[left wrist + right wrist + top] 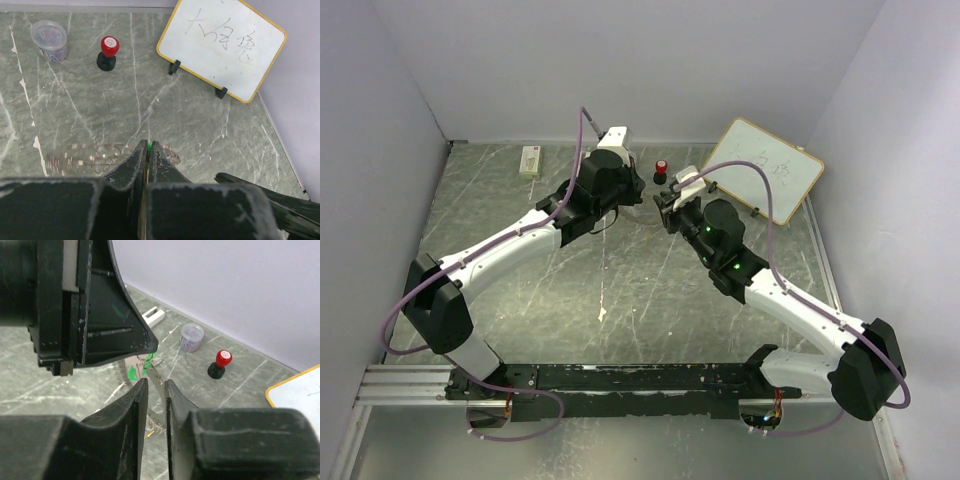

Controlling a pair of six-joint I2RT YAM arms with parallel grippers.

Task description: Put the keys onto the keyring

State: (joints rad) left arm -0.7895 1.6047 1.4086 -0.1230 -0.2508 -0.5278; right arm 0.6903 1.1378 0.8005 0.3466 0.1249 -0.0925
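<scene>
Currently my left gripper is pinching the green key. My right gripper is gaping slightly round a silver strip. The knob, cup and whiteboard are standing beyond, and the left gripper is crowding the right wrist's view.

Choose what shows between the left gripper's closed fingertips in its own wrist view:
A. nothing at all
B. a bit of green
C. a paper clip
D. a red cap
B: in the left wrist view the left gripper is shut and the green-headed key peeks out at its fingertips, while the red-capped knob stands well apart from it.
</scene>
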